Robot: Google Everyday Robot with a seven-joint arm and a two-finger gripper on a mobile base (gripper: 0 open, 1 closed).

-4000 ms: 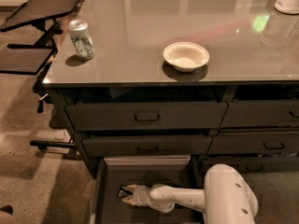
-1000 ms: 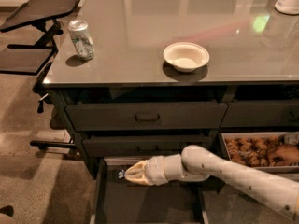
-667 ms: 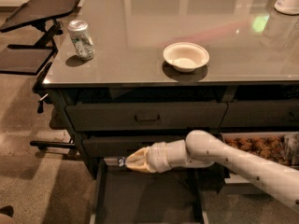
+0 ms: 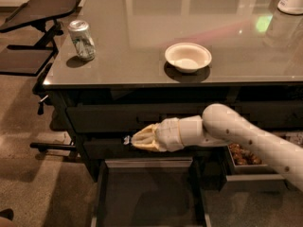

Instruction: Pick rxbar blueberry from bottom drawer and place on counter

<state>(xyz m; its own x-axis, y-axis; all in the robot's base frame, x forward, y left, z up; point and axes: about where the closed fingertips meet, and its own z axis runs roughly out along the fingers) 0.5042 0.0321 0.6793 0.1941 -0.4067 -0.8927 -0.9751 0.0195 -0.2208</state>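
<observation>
The robot's pale two-fingered claw (image 4: 136, 140) hangs in front of the dark cabinet face, below the lip of the worktop and above the opened drawer. It lies almost level because the arm reaches in low from the side. Its fingers taper together to a point, and a small sliver pokes out just past that tip. This is probably the small flat blueberry snack bar in its dark wrapper (image 4: 127, 139), but the spot is dim and most of the sliver is hidden. I therefore judge, rather than plainly see, that the claw is pressed together on the bar.

The wide shallow dark grey-green bottom drawer (image 4: 147, 193) sits pulled out directly under the claw. No bar shows on its flat floor, which fits the bar being carried.

The glossy grey reflective worktop (image 4: 132, 32) stretches above and behind the claw. On it, a silver-green drink can (image 4: 81, 39) stands up and beyond the tip side. A round white bowl (image 4: 188, 56) sits above the claw, toward the arm side. The bare strip between them, near the front edge and almost straight over the claw, looks like the natural landing place.

To get there, the claw would need to rise clear of the overhanging edge before moving inward. Otherwise the bar could catch on the lip and slip from so narrow a pinch.
</observation>
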